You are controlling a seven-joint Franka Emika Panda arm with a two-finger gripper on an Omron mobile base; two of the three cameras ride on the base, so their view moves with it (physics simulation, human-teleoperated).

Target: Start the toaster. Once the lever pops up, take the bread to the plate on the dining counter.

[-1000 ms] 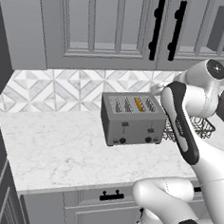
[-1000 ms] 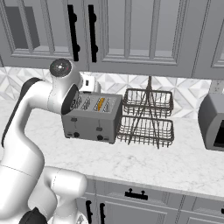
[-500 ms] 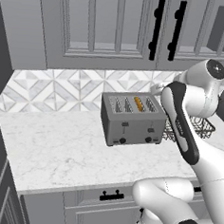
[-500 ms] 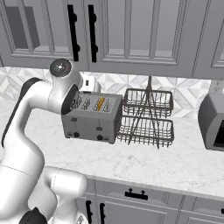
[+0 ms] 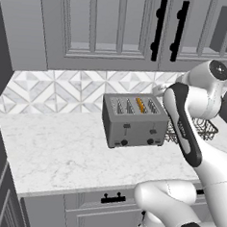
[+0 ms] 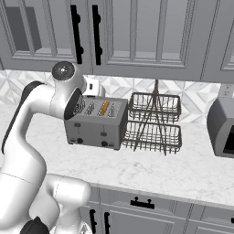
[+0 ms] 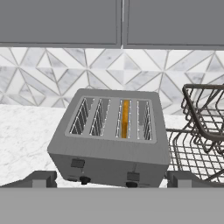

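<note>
The pincer (image 7: 106, 178) stands spread wide with nothing between its tips; its two dark fingers (image 7: 40, 178) rise far apart at the bottom of the hand view, one under each lower corner of the toaster (image 7: 111, 137). The toaster sits just ahead of and below the pincer on the white marble tabletop (image 5: 59, 150), its four slots facing up and its front face, with two slider levers and two small black knobs, turned toward the pincer. The bread (image 7: 125, 118), a thin orange slice, stands on edge in the third slot from the left in the hand view, slightly right of the pincer's midline and sunk down inside the slot. To the right of the pincer in the hand view, just beside the toaster, stands a dark wire rack (image 6: 152, 122) with two basket tiers. Beyond the toaster runs a patterned tile backsplash (image 7: 52, 74), with grey cabinet doors (image 5: 105, 23) above it.
</note>
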